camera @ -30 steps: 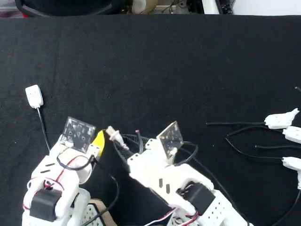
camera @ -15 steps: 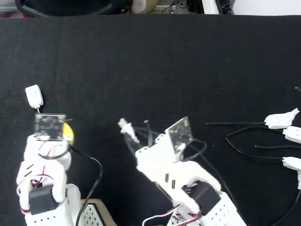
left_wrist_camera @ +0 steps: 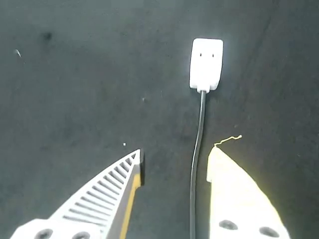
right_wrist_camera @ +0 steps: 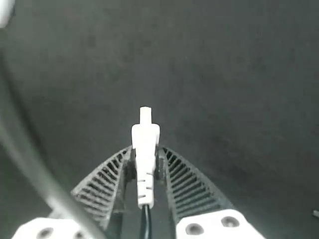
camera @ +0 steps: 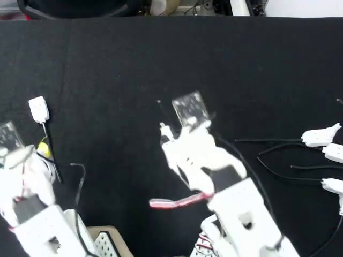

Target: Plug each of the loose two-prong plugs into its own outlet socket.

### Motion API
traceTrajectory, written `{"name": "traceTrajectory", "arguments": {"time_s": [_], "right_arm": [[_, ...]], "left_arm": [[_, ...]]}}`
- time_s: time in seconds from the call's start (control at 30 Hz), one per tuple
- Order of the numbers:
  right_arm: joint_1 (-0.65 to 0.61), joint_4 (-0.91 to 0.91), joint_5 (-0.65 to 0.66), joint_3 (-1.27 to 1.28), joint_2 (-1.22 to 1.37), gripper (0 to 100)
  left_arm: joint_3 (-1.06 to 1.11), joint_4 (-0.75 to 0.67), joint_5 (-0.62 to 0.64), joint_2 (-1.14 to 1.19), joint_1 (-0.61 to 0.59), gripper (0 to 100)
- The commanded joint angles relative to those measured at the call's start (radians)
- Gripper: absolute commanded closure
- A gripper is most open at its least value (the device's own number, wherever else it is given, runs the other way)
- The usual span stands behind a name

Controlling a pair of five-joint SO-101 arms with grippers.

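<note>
1. Near the left edge of the black cloth-covered surface (camera: 161,59) lies a white rectangular outlet socket (camera: 38,108). It is face up, with two slots showing in the left wrist view (left_wrist_camera: 206,64). Its thin black cord (left_wrist_camera: 198,129) trails back toward the left arm.
2. The left end effector (left_wrist_camera: 174,159) is partly open and holds nothing. The cord runs between its two tips, and the socket lies just ahead of them.
3. Near the middle, the right end effector (right_wrist_camera: 145,149) pinches a small white plastic plug (right_wrist_camera: 145,130) by its body, the tip poking out past the fingertips. In the high view this plug (camera: 165,130) sits well apart from the socket.
4. At the right edge, three more white plastic cord ends (camera: 319,136) lie close together with their black cords loose.
</note>
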Motion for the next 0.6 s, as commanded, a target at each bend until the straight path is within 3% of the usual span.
{"name": "traceTrajectory", "arguments": {"time_s": [0.0, 0.33, 0.57], "right_arm": [[0.052, 0.003, 0.075, -0.139, 0.217, 98.5], [0.057, -0.005, 0.081, -0.151, 0.268, 98.5], [0.057, -0.005, 0.083, -0.151, 0.274, 98.5]], "left_arm": [[-0.282, -0.083, 0.034, 0.422, 0.027, 77], [-0.862, -0.101, 0.031, 1.223, 0.102, 77], [-1.023, -0.101, 0.032, 1.412, 0.128, 77]]}}
